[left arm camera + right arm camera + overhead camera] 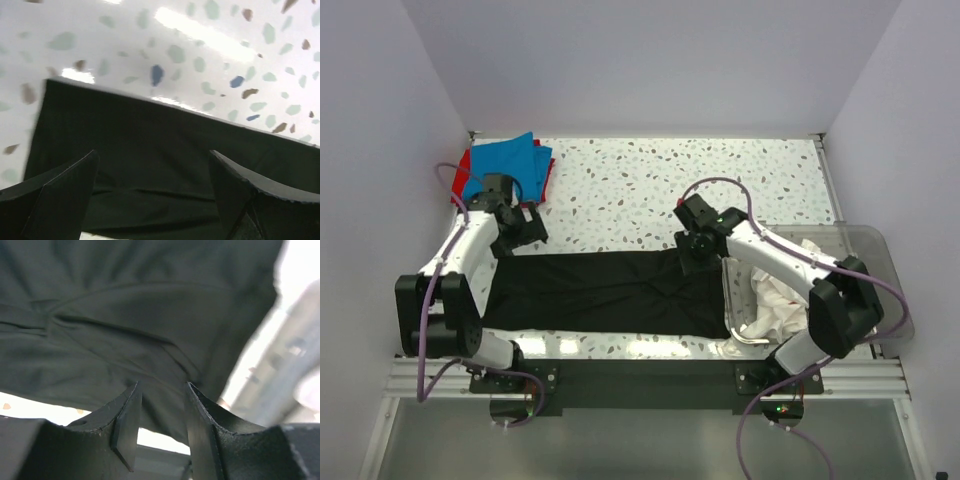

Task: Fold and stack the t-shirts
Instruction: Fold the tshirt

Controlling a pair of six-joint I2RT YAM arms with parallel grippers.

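While the blue shirt (510, 165) and red shirt (466, 168) lie stacked far left, the black shirt (600, 295) lies part-folded on the surface (650, 190) under both spread, empty jaws, with white shirts (775, 300) left in the bin (885, 250).

Your left arm (468, 245) and right arm (775, 250) wear white shells over black joints, trailing purple cables (720, 181); left tool (155, 167) and right tool (162, 395) are matte black.

Black t-shirt (605, 295), blue t-shirt (510, 165), red t-shirt (464, 168), speckled white table (670, 180)
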